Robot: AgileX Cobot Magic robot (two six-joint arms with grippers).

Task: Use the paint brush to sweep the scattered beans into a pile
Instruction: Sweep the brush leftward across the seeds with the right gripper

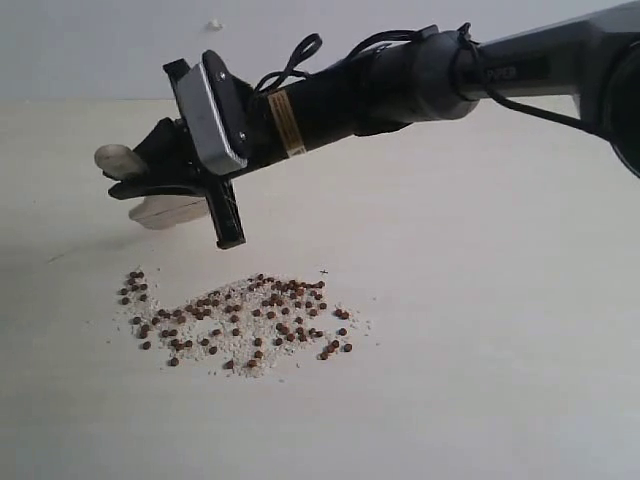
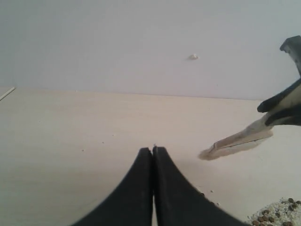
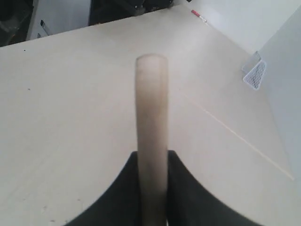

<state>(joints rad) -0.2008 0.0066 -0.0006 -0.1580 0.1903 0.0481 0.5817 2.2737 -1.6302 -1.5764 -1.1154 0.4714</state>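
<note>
Dozens of beans (image 1: 235, 320) lie spread on the counter (image 1: 480, 330), the brush (image 1: 168, 210) behind them (left end). Left wrist: left end effector (image 2: 153, 150) closed, empty. Right wrist: right end effector (image 3: 151, 188) clamps the handle.

You've got the beans (image 1: 235, 320) spread on the counter (image 1: 480, 380), toward 7 o'clock of centre in the exterior view. The right end effector (image 1: 135, 172) sits at 11 o'clock from them, its arm (image 1: 400, 85) reaching in from 2 o'clock. The paint brush (image 1: 118, 158) is between its fingers, handle sticking out past them toward 9 o'clock, apart from the beans. Whether the brush touches the counter is unclear. The left end effector (image 2: 153, 151) is over bare counter, with beans and brush off to one side.
</note>
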